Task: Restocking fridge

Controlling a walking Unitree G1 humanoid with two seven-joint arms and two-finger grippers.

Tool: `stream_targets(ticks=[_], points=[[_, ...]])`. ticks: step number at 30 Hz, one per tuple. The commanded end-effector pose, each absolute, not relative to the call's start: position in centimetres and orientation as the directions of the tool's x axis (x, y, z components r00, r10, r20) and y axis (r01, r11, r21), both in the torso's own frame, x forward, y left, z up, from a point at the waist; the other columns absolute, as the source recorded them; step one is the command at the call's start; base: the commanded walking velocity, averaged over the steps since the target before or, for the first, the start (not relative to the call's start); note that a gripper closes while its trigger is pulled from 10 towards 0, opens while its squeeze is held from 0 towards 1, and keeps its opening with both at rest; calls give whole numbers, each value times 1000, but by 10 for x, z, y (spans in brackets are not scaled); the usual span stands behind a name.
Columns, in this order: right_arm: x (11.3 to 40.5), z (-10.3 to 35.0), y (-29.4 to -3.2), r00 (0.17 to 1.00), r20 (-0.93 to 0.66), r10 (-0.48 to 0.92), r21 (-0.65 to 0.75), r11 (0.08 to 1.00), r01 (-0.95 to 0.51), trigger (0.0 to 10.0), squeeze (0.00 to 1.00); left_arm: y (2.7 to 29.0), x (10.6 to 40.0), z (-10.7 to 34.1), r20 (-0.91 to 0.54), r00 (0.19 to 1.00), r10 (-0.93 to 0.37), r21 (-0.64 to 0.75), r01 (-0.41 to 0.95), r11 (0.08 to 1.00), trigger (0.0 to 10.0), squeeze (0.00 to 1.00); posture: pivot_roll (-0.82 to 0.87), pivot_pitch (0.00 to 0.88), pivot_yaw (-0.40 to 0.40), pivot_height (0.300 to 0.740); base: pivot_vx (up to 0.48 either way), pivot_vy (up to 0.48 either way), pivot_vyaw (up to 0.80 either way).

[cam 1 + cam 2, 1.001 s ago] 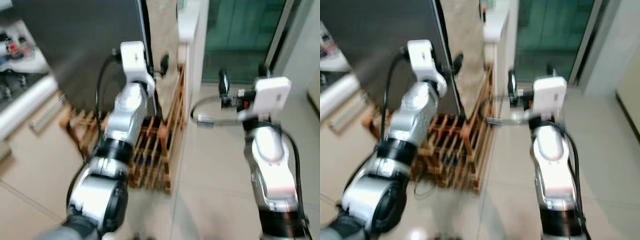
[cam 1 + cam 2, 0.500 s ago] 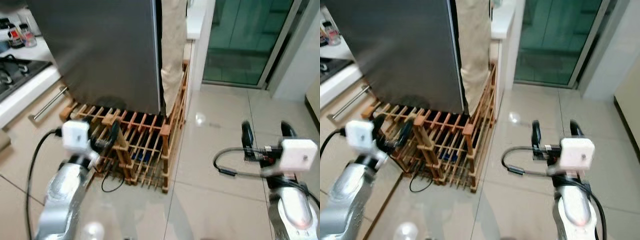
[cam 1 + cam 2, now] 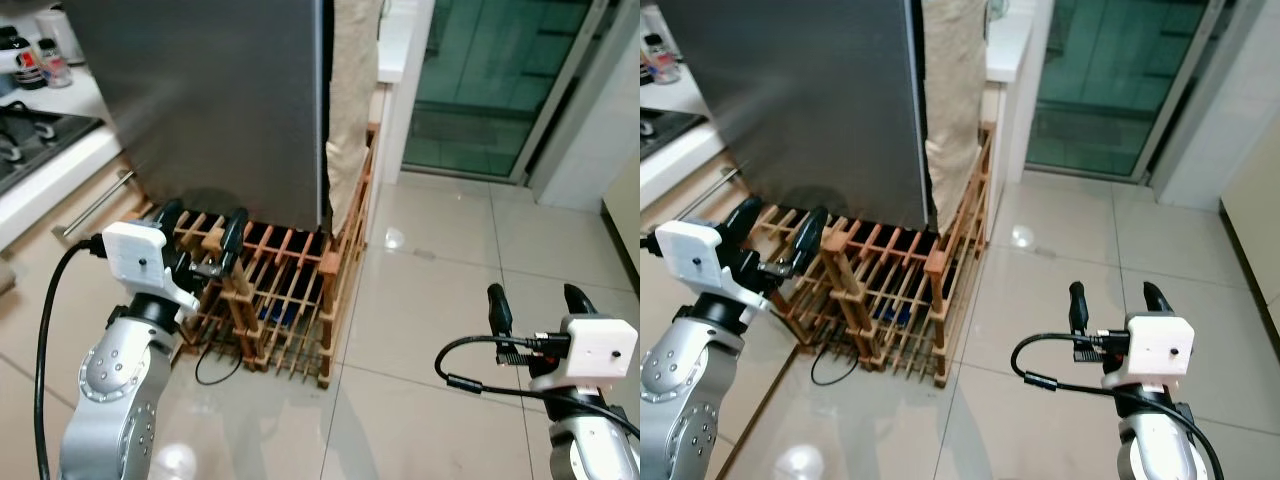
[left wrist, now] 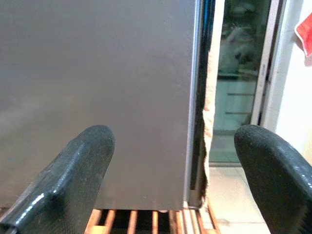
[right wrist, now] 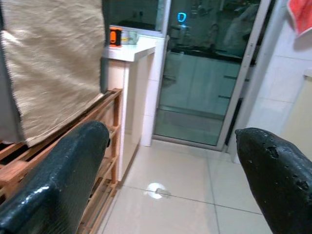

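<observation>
Tall dark-grey fridge (image 3: 220, 100) straight ahead, door shut, standing on a low wooden rack (image 3: 275, 290) of slats on the pale tiled floor (image 3: 430, 290). Beige cloth (image 3: 350, 90) hanging down the fridge's right edge, its lower end reaching the rack. To the right of that, a white table (image 3: 400, 45) end, then a green-tinted glass sliding door (image 3: 490, 80).

From the left eye view: a black stove top (image 3: 30, 135) on the white table at far left, with small bottles (image 3: 30, 55) behind it; from the right eye view, little more than the corner of these. A black cable (image 3: 830, 375) looped on the floor under the rack's front.

Left wrist view: fridge door face close up, its right edge and the frayed cloth edge beside it, rack slats at the foot. Right wrist view: the cloth and rack side, an orange object (image 5: 115, 36) on the white table top, glass door beyond, a red cloth (image 5: 300, 14) at the far corner.

Left pincer (image 3: 198, 228) raised in front of the rack's top edge, fingers spread wide, released, grasping nothing; cannot tell whether the fingertips touch the wood. Right pincer (image 3: 533, 305) high over bare floor tiles, well apart from the rack, fingers (image 5: 73, 161) also spread wide and empty.
</observation>
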State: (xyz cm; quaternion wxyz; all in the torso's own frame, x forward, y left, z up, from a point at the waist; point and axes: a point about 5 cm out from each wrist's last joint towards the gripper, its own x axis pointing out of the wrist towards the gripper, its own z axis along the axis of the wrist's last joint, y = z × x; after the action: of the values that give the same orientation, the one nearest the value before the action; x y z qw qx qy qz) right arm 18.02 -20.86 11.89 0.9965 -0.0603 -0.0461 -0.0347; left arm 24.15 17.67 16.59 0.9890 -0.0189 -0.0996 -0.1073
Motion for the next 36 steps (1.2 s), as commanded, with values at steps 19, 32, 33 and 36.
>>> stream_targets(ticks=[19,32,33,36], points=[[185,120,-200,993,106,-56,-110,992,68,10000,0,176,248,160,137,977,-164,-46,171,984,10000,0,-187,0,53,740,452,0,0],[200,122,-201,994,109,-28,-114,993,40,10000,0,176,256,164,154,978,-140,-57,150,987,10000,0,-185,0,52,740,23,0,0],[206,123,-200,993,117,-22,-108,994,34,10000,0,172,264,164,142,978,-154,-68,165,984,10000,0,-180,0,52,740,0,0,0],[213,126,-199,992,126,-19,-97,995,31,10000,0,165,273,164,120,975,-186,-60,194,979,10000,0,-181,0,53,740,0,0,0]])
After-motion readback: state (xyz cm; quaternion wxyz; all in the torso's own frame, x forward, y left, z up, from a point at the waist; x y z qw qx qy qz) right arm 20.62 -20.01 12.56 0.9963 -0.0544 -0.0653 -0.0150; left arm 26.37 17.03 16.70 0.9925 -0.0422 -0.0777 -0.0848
